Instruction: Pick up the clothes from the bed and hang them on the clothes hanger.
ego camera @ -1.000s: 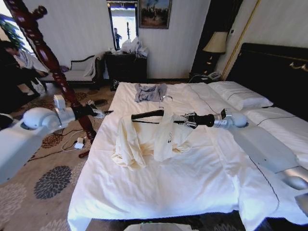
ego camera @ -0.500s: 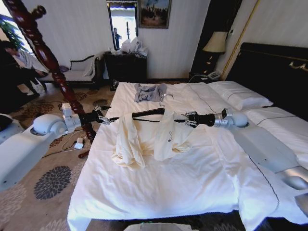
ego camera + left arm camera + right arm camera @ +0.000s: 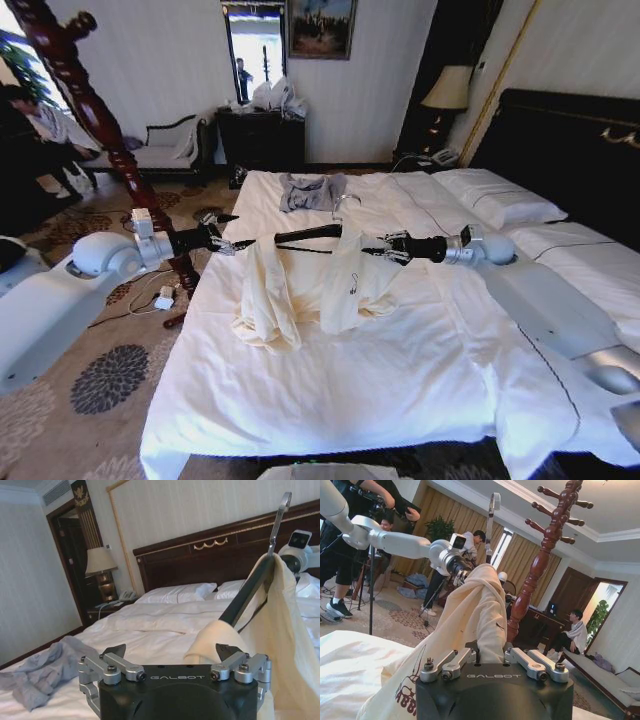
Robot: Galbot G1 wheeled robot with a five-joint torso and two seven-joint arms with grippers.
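Soft daylight, window point(image 3: 252, 45) blown out; bed point(image 3: 330, 370) bright, headboard point(image 3: 570, 150) dark; head view edges bowed.

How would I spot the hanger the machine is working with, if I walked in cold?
Find the wide white bed. Above its middle, a cream shirt hangs draped between two robot arms. The clothes hanger is the black bar poking out of the shirt's top, with a thin silver hook; the reddish wooden pole stand is a different thing.

Both arms wear smooth pale-grey shells with rounded joints and black forearm sections. The left gripper point(image 3: 173, 666) and right gripper point(image 3: 496, 661) share black housings lettered GALBOT, silver screwed linkages and dark fingers point(image 3: 116, 650).
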